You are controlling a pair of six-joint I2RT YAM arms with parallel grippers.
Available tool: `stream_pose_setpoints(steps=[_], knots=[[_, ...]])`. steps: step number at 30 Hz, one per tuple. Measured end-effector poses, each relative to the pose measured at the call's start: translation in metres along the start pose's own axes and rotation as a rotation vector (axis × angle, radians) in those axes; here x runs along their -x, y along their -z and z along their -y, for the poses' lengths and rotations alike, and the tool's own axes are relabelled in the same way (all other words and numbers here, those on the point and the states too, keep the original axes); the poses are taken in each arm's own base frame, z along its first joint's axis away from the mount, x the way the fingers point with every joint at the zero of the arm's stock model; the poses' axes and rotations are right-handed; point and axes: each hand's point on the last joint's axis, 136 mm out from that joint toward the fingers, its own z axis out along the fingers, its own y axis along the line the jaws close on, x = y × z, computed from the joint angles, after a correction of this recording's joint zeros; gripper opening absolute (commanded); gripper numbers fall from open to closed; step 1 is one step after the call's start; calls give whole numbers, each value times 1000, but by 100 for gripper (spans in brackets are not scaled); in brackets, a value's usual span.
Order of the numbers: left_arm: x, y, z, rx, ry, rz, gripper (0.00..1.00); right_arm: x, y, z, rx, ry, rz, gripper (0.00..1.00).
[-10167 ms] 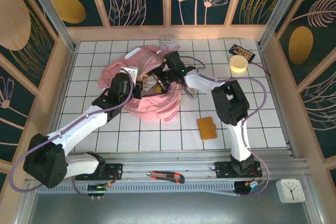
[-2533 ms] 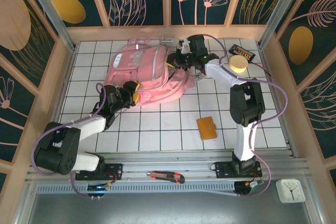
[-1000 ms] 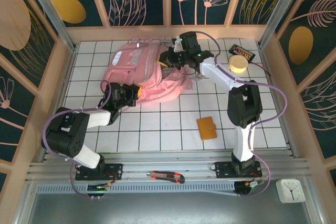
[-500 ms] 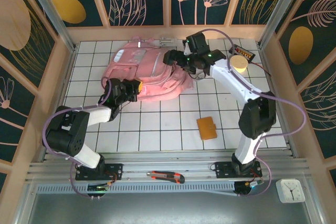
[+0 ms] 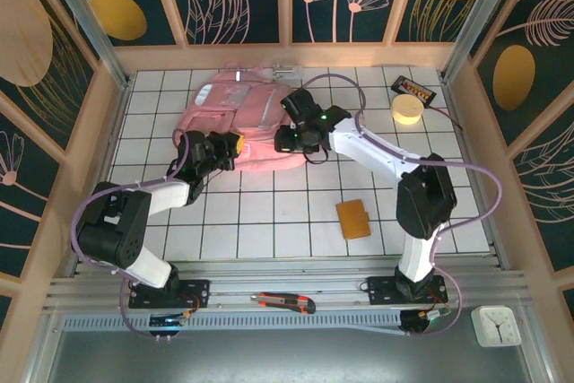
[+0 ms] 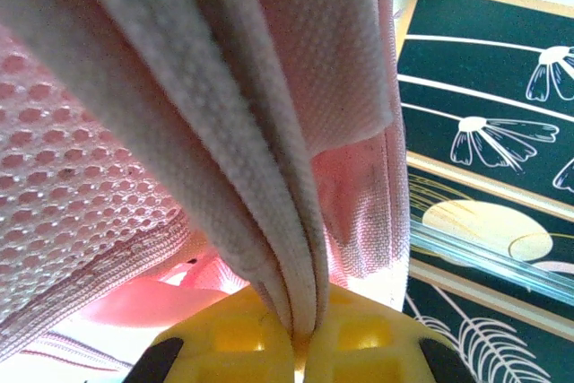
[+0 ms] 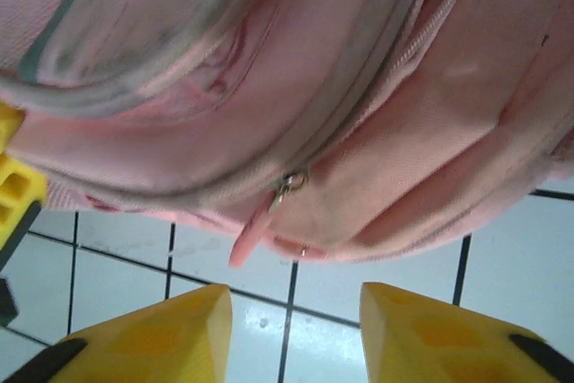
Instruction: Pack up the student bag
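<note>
The student bag (image 5: 235, 114) lies flat on the white-tiled table (image 5: 269, 221), up at about 11 o'clock from the table's middle, with its front pockets facing up. Ten seconds ago it sat crumpled nearer the centre with both arms working in it. Now it is spread out and pushed toward the far left corner.

The left claw (image 5: 226, 146) is at the bag's 6 o'clock edge, where it was half a second ago. In the left wrist view its yellow fingers (image 6: 233, 343) are pinched together on a grey-pink webbing strap (image 6: 242, 177), with pink mesh fabric draped to one side.

The right claw (image 5: 289, 139) has shifted. Half a second ago it was at the bag's 2 o'clock corner; it now hovers at the bag's 4 o'clock edge, just over the lower right pocket. Its two yellow fingertips (image 7: 161, 329) stand apart with only tile showing between them, and it holds nothing. Just above them a pink zip pull (image 7: 254, 230) hangs off the bag's edge over the table.

The loose flap of fabric that trailed out at the bag's 4 o'clock side a second ago now lies tucked closer in.

A flat orange pouch (image 5: 353, 218) sits well apart at 4 o'clock, and a pale yellow tape roll (image 5: 408, 110) sits at 2 o'clock. Neither has moved.
</note>
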Motion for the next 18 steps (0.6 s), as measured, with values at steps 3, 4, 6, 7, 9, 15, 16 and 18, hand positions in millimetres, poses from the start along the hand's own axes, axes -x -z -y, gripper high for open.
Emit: stream_pose_setpoints(steps=[3, 4, 6, 7, 9, 15, 16, 18], knots=[[-1, 1, 2, -3, -1, -4, 0, 7, -5, -2, -21, 5, 4, 35], [-1, 1, 2, -4, -2, -6, 0, 9, -6, -3, -26, 6, 8, 35], [-2, 1, 2, -4, -1, -7, 0, 12, -8, -5, -31, 9, 7, 35], [-2, 1, 2, -3, -2, -7, 0, 13, -8, -7, -31, 11, 9, 35], [-1, 1, 2, -4, -1, -7, 0, 13, -10, -9, -33, 14, 3, 35], [-1, 1, 2, -3, 0, -7, 0, 10, -16, -7, -53, 23, -25, 31], [-1, 1, 2, -3, 0, -7, 0, 9, -16, -7, -55, 24, -28, 31], [-1, 1, 1, -2, 0, -9, 0, 7, -18, -7, -58, 26, -34, 31]])
